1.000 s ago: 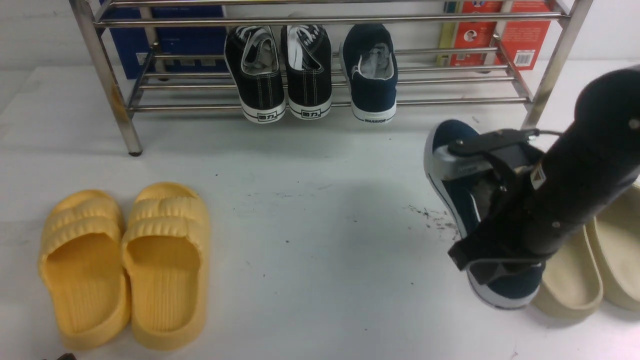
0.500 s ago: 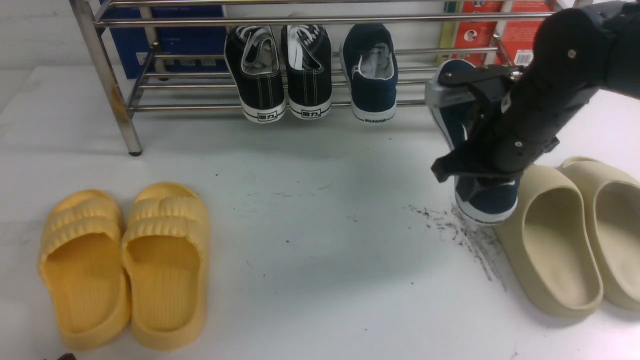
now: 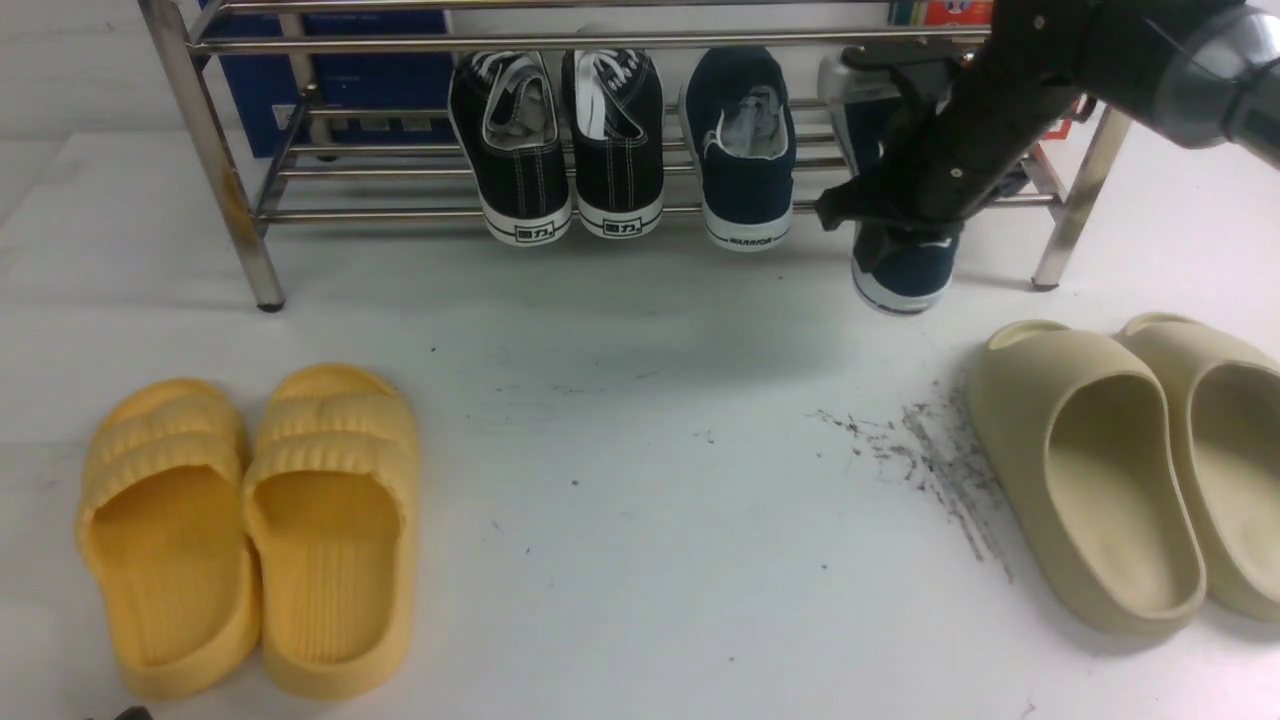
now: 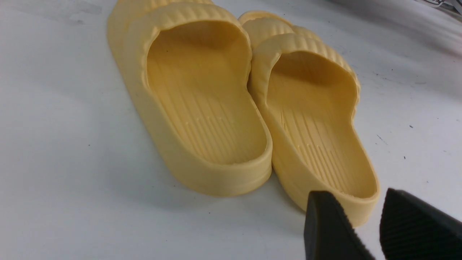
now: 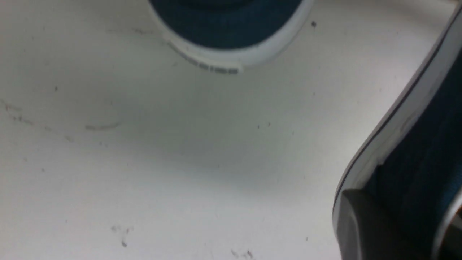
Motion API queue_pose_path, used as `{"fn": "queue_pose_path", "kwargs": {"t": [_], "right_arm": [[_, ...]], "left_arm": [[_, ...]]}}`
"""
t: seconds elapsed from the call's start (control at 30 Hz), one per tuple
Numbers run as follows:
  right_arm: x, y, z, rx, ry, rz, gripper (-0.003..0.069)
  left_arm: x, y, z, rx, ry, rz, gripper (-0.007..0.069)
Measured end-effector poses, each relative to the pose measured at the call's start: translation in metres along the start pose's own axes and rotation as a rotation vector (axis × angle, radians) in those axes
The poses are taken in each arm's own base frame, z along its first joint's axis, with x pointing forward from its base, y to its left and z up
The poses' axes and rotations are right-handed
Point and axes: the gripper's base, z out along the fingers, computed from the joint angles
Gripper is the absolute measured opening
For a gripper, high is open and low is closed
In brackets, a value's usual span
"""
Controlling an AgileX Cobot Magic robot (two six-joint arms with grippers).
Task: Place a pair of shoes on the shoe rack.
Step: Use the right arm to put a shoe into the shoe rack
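Evidently the right gripper (image 3: 893, 150), clamped shut on the side wall of the second navy slip-on sneaker (image 3: 903, 272), holds it heel-low at the front of the shoe rack (image 3: 380, 213), right of its mate (image 3: 740, 140) resting there, so the pair sits together, while the left gripper (image 4: 364, 231) hangs open and empty by the yellow slides (image 4: 202, 108).

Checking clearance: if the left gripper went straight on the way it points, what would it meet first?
Probably the heel rim of the nearer yellow foam slide, just ahead of the open left gripper; depth is uncertain.
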Motion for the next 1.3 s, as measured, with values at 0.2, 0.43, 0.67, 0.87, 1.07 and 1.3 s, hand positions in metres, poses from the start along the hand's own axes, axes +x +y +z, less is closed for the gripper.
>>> {"fn": "queue_pose_path", "kwargs": {"t": [0.2,0.43,0.67,0.87,1.07,1.3], "right_arm": [[-0.020,-0.006,0.017,-0.005,-0.032,-0.008,0.0041],[-0.030,-0.007,0.025,-0.001,-0.068,-0.022,0.0041],[-0.030,-0.006,0.015,0.012,-0.035,-0.045,0.0041],[-0.037,-0.005,0.004,0.022,-0.073,-0.073,0.0041],[-0.038,-0.005,0.004,0.025,-0.083,-0.088,0.0043],[-0.038,-0.003,0.010,-0.007,-0.088,-0.135,0.0042]], "left_arm": [[0.000,0.000,0.000,0.000,0.000,0.000,0.0237],[0.000,0.000,0.000,0.000,0.000,0.000,0.0237],[0.000,0.000,0.000,0.000,0.000,0.000,0.0237],[0.000,0.000,0.000,0.000,0.000,0.000,0.0237],[0.000,0.000,0.000,0.000,0.000,0.000,0.0237],[0.000,0.000,0.000,0.000,0.000,0.000,0.0237]]}}
